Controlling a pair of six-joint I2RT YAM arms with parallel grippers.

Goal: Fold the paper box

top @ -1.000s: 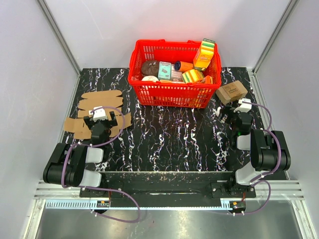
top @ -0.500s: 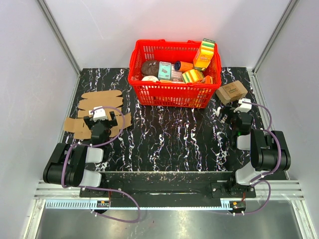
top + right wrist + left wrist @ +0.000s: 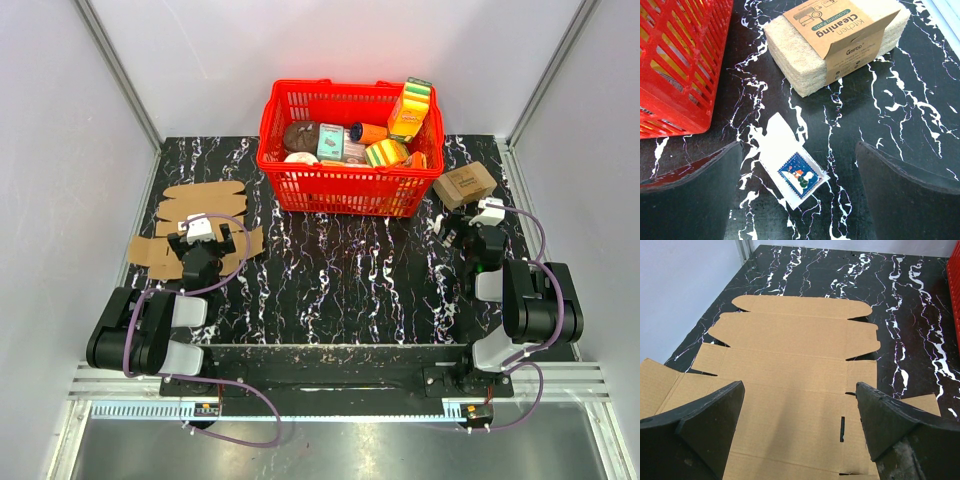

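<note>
A black marbled bench [image 3: 340, 270] carries the box [image 3: 790, 365], lying fully flat. The left fingers [image 3: 705, 415] above it and the right fingers [image 3: 695, 185] gape empty; every fold remains.

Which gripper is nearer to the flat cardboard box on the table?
Left. The left gripper is open directly over the paper box. The right gripper is far away across the table, open above a small card near the cleaning pads pack.

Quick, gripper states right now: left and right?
Left gripper: open, holding nothing, over the unfolded paper box.
Right gripper: open, holding nothing.
</note>
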